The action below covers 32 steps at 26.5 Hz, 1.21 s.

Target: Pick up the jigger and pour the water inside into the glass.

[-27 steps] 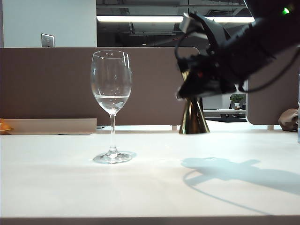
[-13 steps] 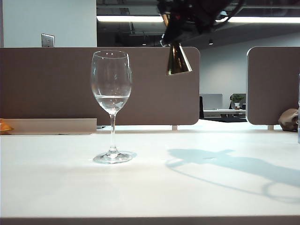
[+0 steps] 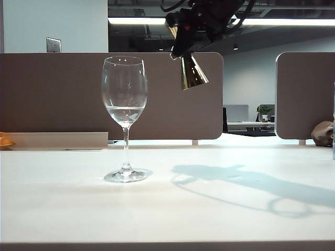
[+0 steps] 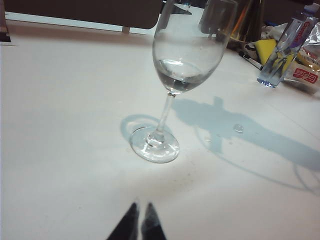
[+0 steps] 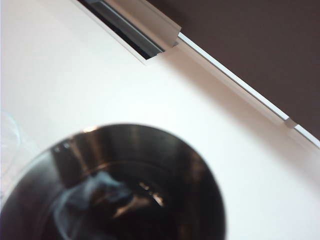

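- The right hand (image 3: 184, 39), a black two-finger clamp, hangs high near the upper edge of the exterior view, pinching the shiny gold hourglass-shaped metal jigger (image 3: 190, 72) around its narrow middle; part of the upper cone shows above the fingers and the lower cone beneath.
- The jigger is airborne, well above the white counter (image 3: 220, 209), slightly tilted, and up and to the right of the rim of the tall clear stemmed wine glass (image 3: 124, 117), near it but not yet over it.
- In the right wrist view the jigger's open dark mouth (image 5: 125, 190) fills the lower part of the picture; whether water lies inside cannot be told from its reflections.
- The glass stands upright on the counter, and a small pool of clear water (image 3: 124, 111) already sits low in its bowl.
- The left hand (image 4: 137, 225) rests low near the counter, its two dark fingertips nearly pressed together and holding nothing, with the glass foot (image 4: 154, 145) a little way ahead of it.
- Progress, as I judge it: the pick-up is done and the carry toward the glass is under way. Left to do: bring the jigger's lip over the bowl and tip it so the contents run in.
- A risk is knocking the thin rim during the approach.
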Each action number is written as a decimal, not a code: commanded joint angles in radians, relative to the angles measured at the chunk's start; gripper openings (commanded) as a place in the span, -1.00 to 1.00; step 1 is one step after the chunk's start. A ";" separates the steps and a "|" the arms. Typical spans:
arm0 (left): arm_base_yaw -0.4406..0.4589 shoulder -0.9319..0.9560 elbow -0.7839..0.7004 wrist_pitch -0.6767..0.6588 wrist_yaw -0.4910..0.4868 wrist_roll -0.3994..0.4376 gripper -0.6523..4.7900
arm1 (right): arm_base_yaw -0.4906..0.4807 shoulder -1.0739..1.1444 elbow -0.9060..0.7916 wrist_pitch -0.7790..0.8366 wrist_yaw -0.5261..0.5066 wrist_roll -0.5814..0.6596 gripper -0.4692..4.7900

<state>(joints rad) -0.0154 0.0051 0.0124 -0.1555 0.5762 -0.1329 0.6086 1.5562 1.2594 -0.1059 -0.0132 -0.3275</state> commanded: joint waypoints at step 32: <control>0.001 0.001 0.004 -0.012 0.011 -0.006 -0.68 | 0.123 0.097 0.179 -0.106 0.273 -0.541 -0.83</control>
<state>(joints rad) -0.0154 0.0048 0.0124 -0.1558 0.5762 -0.1329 0.7239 1.6600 1.4303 -0.2367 0.2459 -0.8383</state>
